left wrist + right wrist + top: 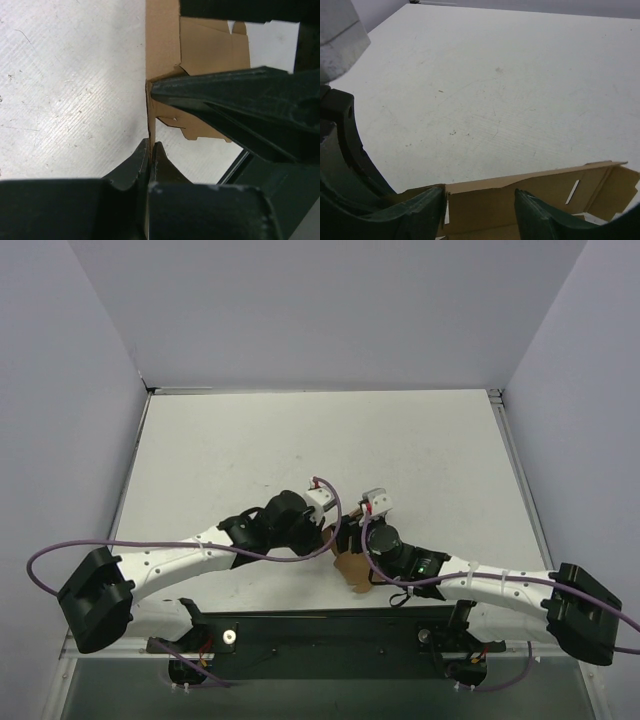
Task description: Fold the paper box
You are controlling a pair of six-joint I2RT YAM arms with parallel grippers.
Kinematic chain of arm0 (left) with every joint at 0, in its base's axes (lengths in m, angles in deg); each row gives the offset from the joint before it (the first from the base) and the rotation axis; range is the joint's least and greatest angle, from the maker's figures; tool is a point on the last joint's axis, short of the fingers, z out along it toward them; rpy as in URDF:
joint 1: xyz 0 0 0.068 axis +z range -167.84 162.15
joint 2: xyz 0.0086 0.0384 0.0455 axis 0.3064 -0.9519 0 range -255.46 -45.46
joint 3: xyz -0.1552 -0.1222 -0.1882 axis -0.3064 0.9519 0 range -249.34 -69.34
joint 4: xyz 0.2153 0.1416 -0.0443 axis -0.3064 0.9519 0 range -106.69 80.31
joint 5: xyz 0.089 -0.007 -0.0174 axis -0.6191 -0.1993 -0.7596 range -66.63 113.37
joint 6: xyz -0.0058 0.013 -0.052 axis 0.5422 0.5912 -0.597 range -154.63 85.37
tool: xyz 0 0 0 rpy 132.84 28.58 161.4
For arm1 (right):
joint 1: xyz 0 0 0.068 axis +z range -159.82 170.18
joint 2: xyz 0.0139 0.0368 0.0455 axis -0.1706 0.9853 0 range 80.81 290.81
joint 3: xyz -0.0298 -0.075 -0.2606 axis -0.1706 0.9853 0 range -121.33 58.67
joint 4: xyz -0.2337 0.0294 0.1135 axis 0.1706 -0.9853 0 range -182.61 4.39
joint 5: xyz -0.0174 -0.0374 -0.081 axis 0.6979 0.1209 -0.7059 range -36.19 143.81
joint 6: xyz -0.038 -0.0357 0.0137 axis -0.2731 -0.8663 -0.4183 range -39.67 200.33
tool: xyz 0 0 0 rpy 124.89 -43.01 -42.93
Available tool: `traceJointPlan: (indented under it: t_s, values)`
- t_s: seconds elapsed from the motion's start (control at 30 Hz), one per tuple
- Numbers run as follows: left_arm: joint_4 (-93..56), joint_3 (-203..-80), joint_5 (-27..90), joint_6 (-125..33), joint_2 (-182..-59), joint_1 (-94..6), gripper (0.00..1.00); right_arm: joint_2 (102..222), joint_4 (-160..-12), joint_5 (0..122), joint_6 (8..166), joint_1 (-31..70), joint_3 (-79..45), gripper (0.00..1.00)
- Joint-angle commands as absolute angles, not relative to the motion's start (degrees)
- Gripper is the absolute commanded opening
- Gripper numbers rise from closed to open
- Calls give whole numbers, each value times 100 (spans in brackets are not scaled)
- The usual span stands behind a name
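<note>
The paper box (351, 569) is a brown cardboard cut-out, partly folded, lying between the two arms near the table's front edge. My left gripper (151, 146) is shut on a thin upright edge of the paper box (210, 50), whose flaps spread out beyond it. My right gripper (479, 194) is open. Its dark fingers (420, 205) stand apart on the same side of a raised wall of the paper box (560, 187) without pinching it. In the top view both grippers meet over the cardboard, the left gripper (325, 536) beside the right gripper (352, 540).
The white table (300, 440) stretches far behind the box. Grey walls (70, 390) close in the left, back and right sides. A black mounting rail (330, 635) runs along the near edge between the arm bases.
</note>
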State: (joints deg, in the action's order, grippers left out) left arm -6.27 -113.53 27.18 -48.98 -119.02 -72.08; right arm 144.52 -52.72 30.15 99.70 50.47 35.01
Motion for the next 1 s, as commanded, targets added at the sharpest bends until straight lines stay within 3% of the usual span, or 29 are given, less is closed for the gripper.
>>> traceJointPlan:
  t_s: [0.0, 0.2, 0.33, 0.47, 0.97]
  values:
    - [-236, -11628, 2751, -4791, -11919, -7207, 0, 14015, -5545, 2945, 9938, 4950, 3372, 62]
    - [-280, -11637, 2215, -4475, -12008, -7128, 0, 13329, -6564, 3043, 11317, 4924, 3178, 68]
    - [-569, -11462, 1994, -4193, -11912, -7111, 0, 12934, -7467, 3025, 13179, 4810, 3230, 70]
    - [-1035, -11162, 1766, -3895, -11692, -7102, 0, 12854, -7471, 3367, 14901, 4774, 3458, 71]
    - [-1414, -10784, 1572, -3657, -11349, -7119, 0, 12906, -6663, 2902, 15635, 4388, 3943, 70]
